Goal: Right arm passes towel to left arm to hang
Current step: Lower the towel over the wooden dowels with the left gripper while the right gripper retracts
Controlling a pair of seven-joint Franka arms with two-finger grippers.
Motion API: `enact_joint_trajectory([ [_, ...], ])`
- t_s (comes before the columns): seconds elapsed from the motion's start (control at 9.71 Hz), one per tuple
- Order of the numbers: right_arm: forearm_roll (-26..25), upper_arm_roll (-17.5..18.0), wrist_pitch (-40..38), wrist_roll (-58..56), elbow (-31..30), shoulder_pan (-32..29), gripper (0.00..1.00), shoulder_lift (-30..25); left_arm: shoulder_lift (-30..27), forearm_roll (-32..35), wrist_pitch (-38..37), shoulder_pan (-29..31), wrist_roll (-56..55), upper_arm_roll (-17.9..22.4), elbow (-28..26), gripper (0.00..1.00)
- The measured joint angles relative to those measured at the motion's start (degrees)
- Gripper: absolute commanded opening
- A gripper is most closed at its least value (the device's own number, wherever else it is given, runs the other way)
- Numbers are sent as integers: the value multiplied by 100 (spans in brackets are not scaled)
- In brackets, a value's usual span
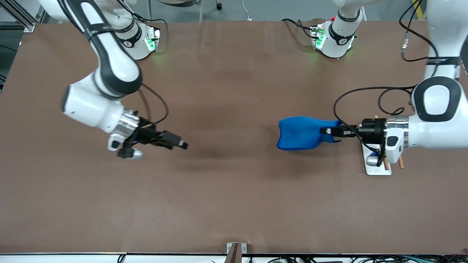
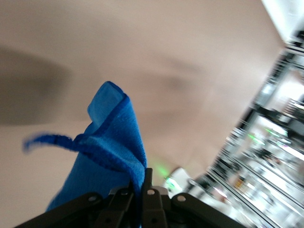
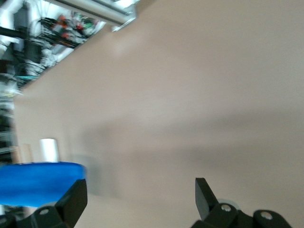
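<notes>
Towel: the bright blue towel (image 1: 299,133) is off the worktop, held in the air by one end and hanging out sideways from the left gripper over the left arm's half of the worktop. A soft shadow lies on the worktop under it.
Towel, close up: in the left wrist view the cloth (image 2: 107,156) rises from between the gripper's fingers in folds, its darker stitched edge running along the fold, with a thin blue strip sticking out to one side.
Left gripper: the left gripper (image 1: 331,131) is clamped on the towel's end, its fingers (image 2: 147,194) drawn in narrow with the cloth pinched between them. The arm reaches in level from the left arm's end of the worktop.
Right gripper: the right gripper (image 1: 181,143) is spread wide and holds nothing, up over the right arm's half of the worktop and well apart from the towel. In the right wrist view its two fingers (image 3: 76,199) stand far apart with bare worktop between them.
Worktop: the brown worktop (image 1: 226,190) is flat and plain.
White base with wooden rods: a small white plate with thin wooden rods (image 1: 380,168) sits on the worktop under the left arm's wrist, mostly hidden by it.
</notes>
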Motion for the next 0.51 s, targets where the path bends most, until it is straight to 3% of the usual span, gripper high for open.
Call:
enact_joint_trajectory([
  [0.31, -1998, -1153, -1100, 38, 34, -32, 100, -693, -88, 1692, -2, 219, -368, 16, 63, 0],
  [0.51, -2868, -1714, -1662, 47, 82, -43, 100, -1208, -87, 2514, -27, 602, -312, 26, 11, 0],
])
